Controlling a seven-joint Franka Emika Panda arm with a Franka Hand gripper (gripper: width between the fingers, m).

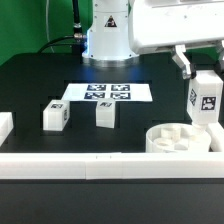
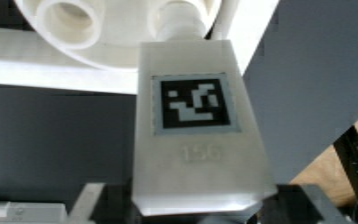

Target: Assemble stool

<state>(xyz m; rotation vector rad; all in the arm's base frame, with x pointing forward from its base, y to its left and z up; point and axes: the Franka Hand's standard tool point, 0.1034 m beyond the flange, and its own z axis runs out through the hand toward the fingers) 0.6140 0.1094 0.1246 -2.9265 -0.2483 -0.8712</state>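
Note:
My gripper (image 1: 205, 78) is shut on a white block leg (image 1: 206, 100) with a black-and-white tag, and holds it upright above the round white seat (image 1: 182, 139) at the exterior view's right. In the wrist view the leg (image 2: 197, 120) fills the middle between my fingers (image 2: 91, 200), and the seat (image 2: 108, 30) with its sockets lies beyond the leg's far end. Two more tagged legs (image 1: 54, 115) (image 1: 104, 113) lie on the black table near the middle.
The marker board (image 1: 105, 92) lies flat behind the two loose legs. A long white border rail (image 1: 80, 164) runs along the front. A white block (image 1: 4, 125) sits at the exterior view's left edge. The arm's base (image 1: 108, 35) stands at the back.

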